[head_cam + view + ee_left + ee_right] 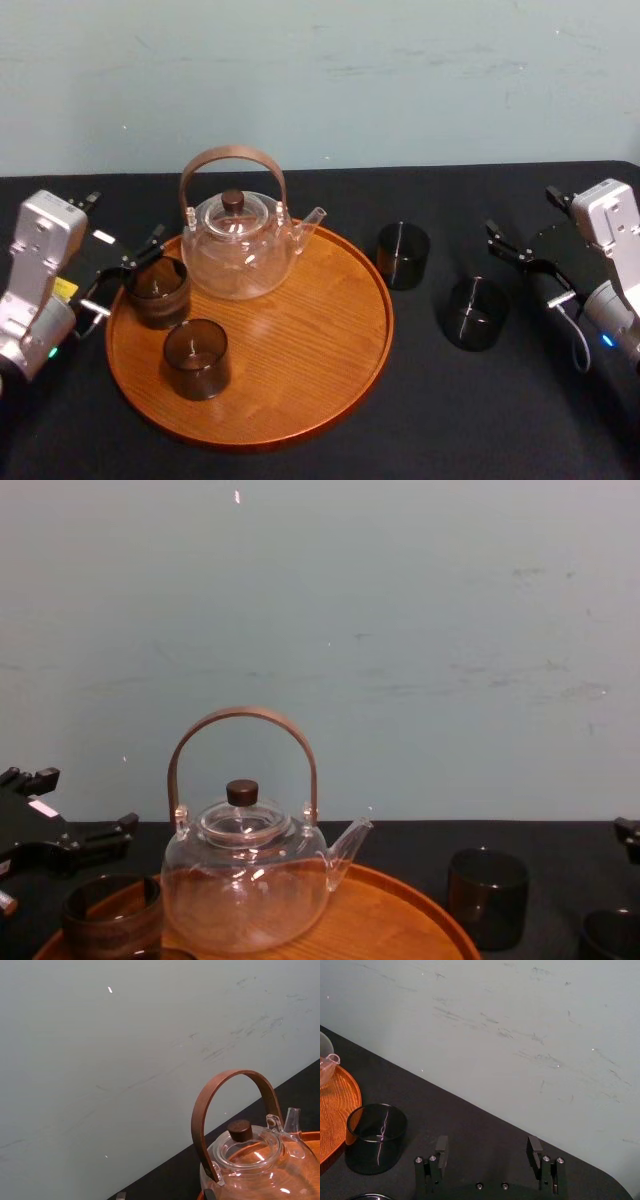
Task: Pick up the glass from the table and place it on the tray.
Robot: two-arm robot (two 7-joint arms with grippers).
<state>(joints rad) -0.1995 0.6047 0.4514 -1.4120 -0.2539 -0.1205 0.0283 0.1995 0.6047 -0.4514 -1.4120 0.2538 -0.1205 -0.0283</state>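
**Two glasses on the tray, two off it**

The surface point(560, 430) bears the tray point(300, 340) left of centre, with the teapot point(238, 245) on its far side. The left gripper point(130, 272) is at the tray's left rim, fingers apart. The right gripper point(488, 1142) is at right, fingers apart and empty. On the tray, the left glass point(157, 290) stands just beside the left gripper and the front glass point(196, 358) nearer. The far glass point(403, 255) and near glass point(476, 312) stand on the surface, right of the tray.

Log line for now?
tray: teapot, left glass, front glass | table: two glasses | left gripper open beside left glass | right gripper open over table
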